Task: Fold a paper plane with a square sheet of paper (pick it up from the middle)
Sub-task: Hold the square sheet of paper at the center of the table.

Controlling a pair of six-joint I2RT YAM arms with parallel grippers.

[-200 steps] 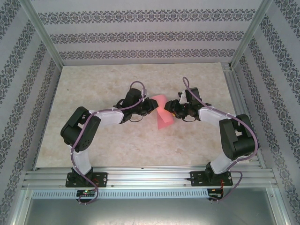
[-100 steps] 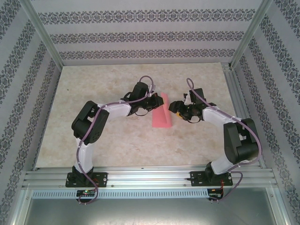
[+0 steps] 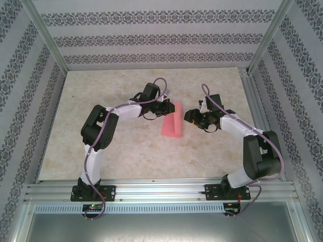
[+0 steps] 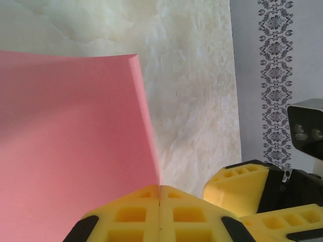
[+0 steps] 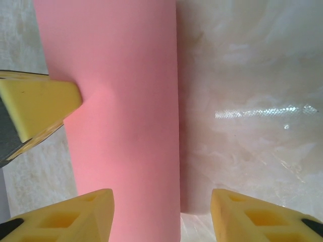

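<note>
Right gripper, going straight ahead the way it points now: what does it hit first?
Most likely the pink sheet of paper: its edge runs straight ahead from between the fingers of the open right gripper. How far off it is remains unclear.

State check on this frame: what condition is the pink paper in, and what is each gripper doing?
pink-red matte paper sheet: folded over into a long doubled strip, no plane shape yet.
left gripper, yellow fingers: shut, pinching the sheet's edge.
right gripper, yellow fingers: open, one finger on each side of the strip's long edge, not gripping.
</note>
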